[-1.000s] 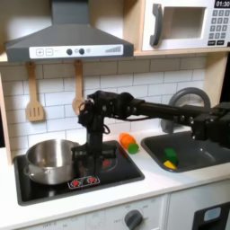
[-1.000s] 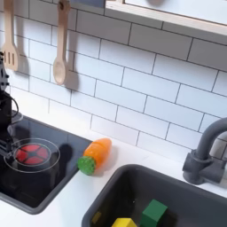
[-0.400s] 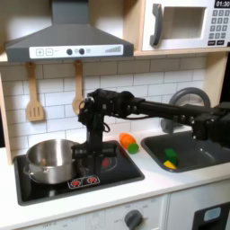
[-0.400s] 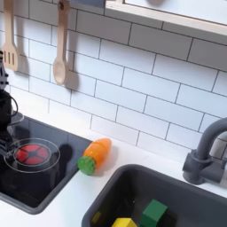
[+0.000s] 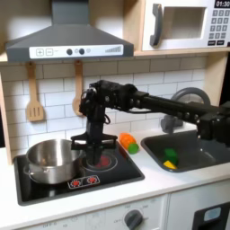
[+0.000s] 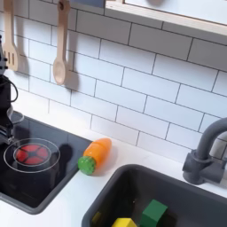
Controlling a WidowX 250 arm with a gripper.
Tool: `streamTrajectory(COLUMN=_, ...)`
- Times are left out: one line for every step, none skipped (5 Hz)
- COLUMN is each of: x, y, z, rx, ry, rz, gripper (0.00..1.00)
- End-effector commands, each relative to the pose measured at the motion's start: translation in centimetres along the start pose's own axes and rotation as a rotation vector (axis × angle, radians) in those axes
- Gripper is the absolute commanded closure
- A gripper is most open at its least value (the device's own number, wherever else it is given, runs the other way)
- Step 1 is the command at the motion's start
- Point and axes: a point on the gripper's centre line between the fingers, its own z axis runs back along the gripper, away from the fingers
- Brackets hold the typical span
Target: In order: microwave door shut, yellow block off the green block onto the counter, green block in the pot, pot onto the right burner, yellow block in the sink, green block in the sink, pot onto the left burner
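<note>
first exterior view: the gripper (image 5: 92, 154) is seen pointing down over the black cooktop, and how wide its fingers stand cannot be told. the pot (image 5: 49, 160) is found just to the fingers' left on the left burner. the sink (image 5: 208, 151) lies well off to their right, and the yellow block (image 5: 170, 164) and green block (image 5: 170, 156) are held in it, touching. the microwave door (image 5: 180, 24), above, is shut.

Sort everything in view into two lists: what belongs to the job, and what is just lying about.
Job: microwave door, pot, green block, yellow block, sink, counter, gripper.

Lying about: toy vegetable, wooden spoon, wooden spatula.
</note>
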Motion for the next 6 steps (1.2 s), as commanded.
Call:
streamTrajectory(x=0.3, y=1.6, z=0.3, rx=0.038, ry=-0.010, rz=0.027, gripper=1.00)
streamTrajectory(x=0.4, y=2.3, z=0.0, rx=0.046, ry=-0.004, rz=0.022, gripper=1.00)
streamTrajectory(x=0.4, y=3.2, z=-0.1, rx=0.055, ry=-0.007, rz=0.032, gripper=1.00)
streamTrajectory(x=0.4, y=3.8, z=-0.4, rx=0.057, ry=-0.002, rz=0.033, gripper=1.00)
streamTrajectory(x=0.6, y=3.8, z=-0.3, rx=0.052, ry=-0.010, rz=0.032, gripper=1.00)
streamTrajectory(x=-0.1, y=2.2, z=0.2, rx=0.024, ry=0.014, rz=0.028, gripper=1.00)
